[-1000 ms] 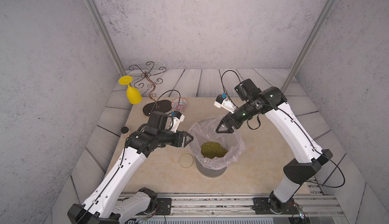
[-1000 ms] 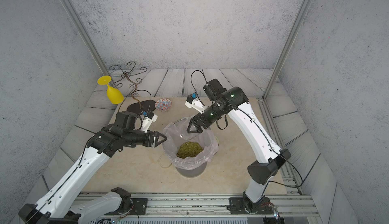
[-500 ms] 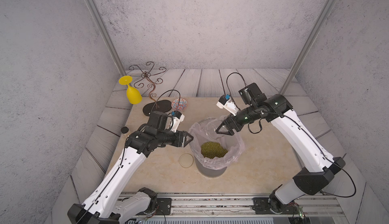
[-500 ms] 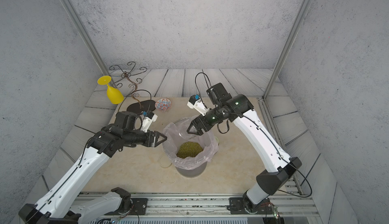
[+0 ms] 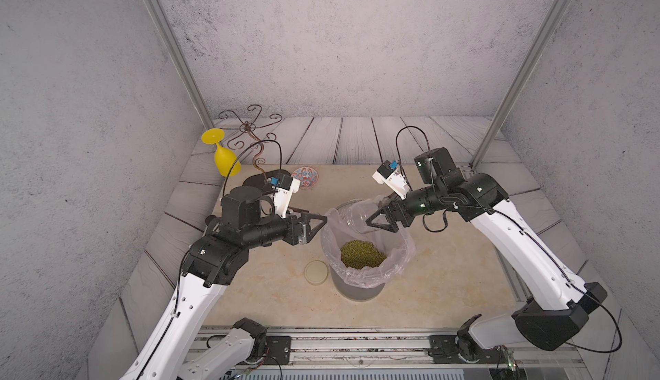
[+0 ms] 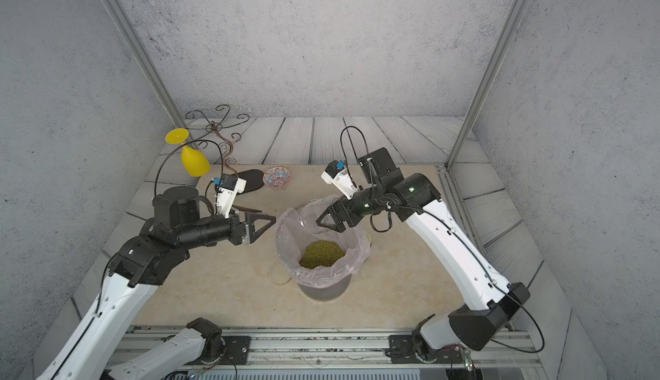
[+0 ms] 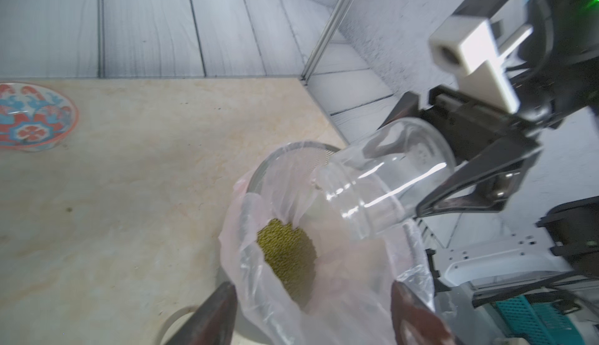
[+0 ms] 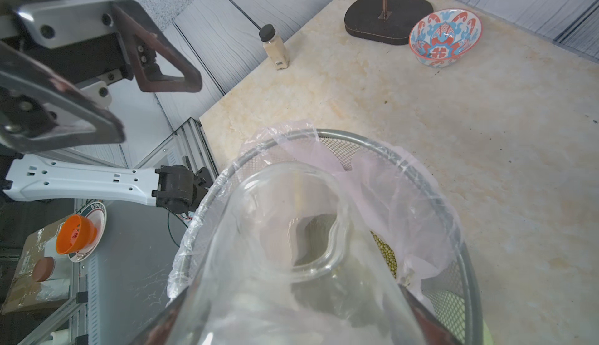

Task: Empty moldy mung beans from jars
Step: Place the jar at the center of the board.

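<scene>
**While the jar point(image 7: 382, 181) is held tilted over the bin point(image 5: 357, 289), a slip or a snag is to be feared**

Since the jar is clamped near its base between the fingers of the right gripper point(image 5: 375, 214), its mouth is pointed down into the bin, just above the plastic liner point(image 5: 400, 253). The mung beans point(image 5: 362, 255) are heaped at the bottom of the bin, and none can be made out inside the glass. The left gripper point(image 5: 316, 226) is held just beside the bin's rim, its fingers spread with nothing between them.

Smooth glass is gripped at a slant, so the jar may be dropped into the bin if the hold is eased or the wrist is jerked. The liner may be caught by the jar's mouth when it is drawn back. The bin may then be dragged or tipped, and beans spilled onto the table point(image 5: 271, 289). The beige lid point(image 5: 316, 272), lying just beside the bin, may be knocked by the left gripper. A second jar cannot be seen.
</scene>
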Controlling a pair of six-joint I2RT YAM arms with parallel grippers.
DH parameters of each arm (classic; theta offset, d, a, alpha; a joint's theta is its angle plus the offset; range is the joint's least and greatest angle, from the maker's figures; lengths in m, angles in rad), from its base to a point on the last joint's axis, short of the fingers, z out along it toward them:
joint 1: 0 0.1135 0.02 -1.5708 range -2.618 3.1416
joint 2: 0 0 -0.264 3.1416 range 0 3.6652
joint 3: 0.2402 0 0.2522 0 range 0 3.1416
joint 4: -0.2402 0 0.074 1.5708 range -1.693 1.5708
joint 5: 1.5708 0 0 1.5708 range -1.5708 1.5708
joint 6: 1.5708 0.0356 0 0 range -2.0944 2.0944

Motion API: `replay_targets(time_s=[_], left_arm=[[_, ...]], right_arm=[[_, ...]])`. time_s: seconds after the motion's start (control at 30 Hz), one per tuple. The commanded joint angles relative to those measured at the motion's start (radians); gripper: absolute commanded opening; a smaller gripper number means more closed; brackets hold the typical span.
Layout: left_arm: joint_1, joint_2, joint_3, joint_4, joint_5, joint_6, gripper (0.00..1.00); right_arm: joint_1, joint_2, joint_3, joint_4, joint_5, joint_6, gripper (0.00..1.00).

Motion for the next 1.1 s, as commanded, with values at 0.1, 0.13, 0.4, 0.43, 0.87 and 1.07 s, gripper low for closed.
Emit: replay_targets(time_s=[0.1, 0.13, 0.4, 0.43, 0.87, 1.07], left_arm=[[-0.003, 0.087, -0.063, 0.386, 0.261, -0.224, 0.76], [-0.003, 0.098, -0.064, 0.412, 0.277, -0.24, 0.77], [-0.004, 0.162, -0.088, 0.587, 0.409, -0.375, 0.76], [-0.007, 0.166, -0.089, 0.596, 0.419, -0.384, 0.76], [-0.014, 0.196, -0.075, 0.438, 0.413, -0.29, 0.71], [-0.009, 0.169, -0.015, 0.282, 0.339, -0.191, 0.78]], right_arm=[[-0.003, -0.083, -0.032, 0.132, -0.08, 0.043, 0.65], [-0.003, -0.087, -0.038, 0.141, -0.084, 0.046, 0.66], [-0.003, -0.108, -0.077, 0.237, -0.136, 0.095, 0.66], [-0.003, -0.106, -0.081, 0.246, -0.138, 0.097, 0.65], [-0.001, -0.111, -0.096, 0.329, -0.151, 0.135, 0.65], [0.0, -0.112, -0.093, 0.317, -0.143, 0.129, 0.65]])
